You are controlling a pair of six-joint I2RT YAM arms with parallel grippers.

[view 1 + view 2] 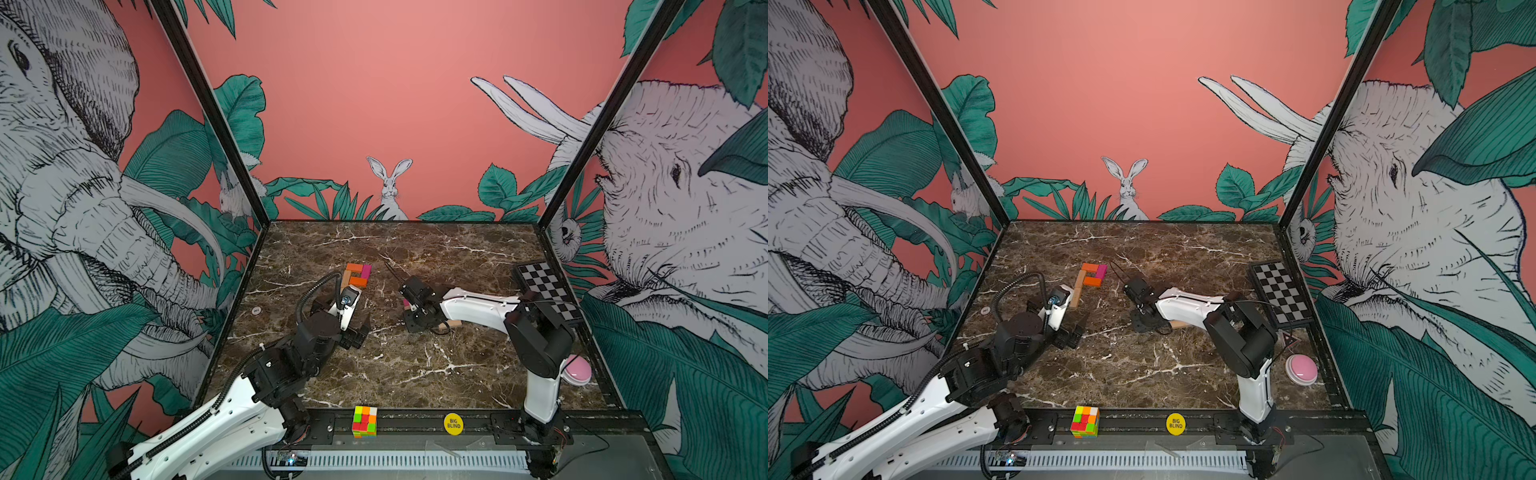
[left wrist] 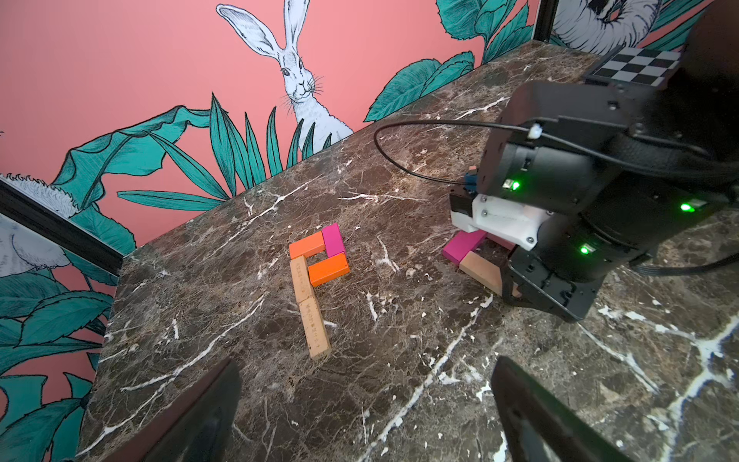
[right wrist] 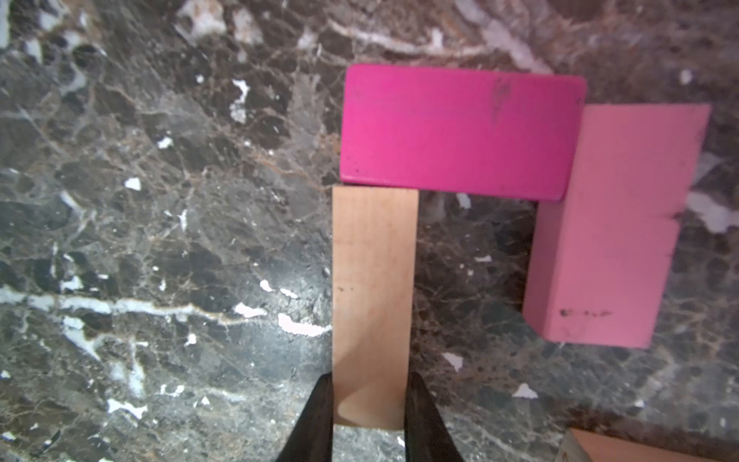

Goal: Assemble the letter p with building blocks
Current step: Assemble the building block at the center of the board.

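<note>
Two orange, one magenta and two tan building blocks [image 2: 316, 276] lie flat in a P shape [image 1: 356, 277] on the marble table [image 1: 415, 365]; both top views show this shape [image 1: 1093, 277]. My left gripper [image 2: 366, 404] hangs open just short of the stem's end, with nothing between its fingers. My right gripper [image 3: 370, 400] is shut on the end of a tan block [image 3: 374, 280]. That block's far end meets the long side of a magenta block [image 3: 460, 132], and a pink block [image 3: 616, 228] lies beside them. Another tan block [image 3: 640, 448] shows at the edge.
A multicoloured puzzle cube [image 1: 365, 422] and a yellow "BIG BLIND" disc [image 1: 453, 423] sit on the front rail. A checkerboard [image 1: 548, 291] and a pink round button [image 1: 577, 370] are at the right side. A small white disc [image 1: 256, 310] lies at the left.
</note>
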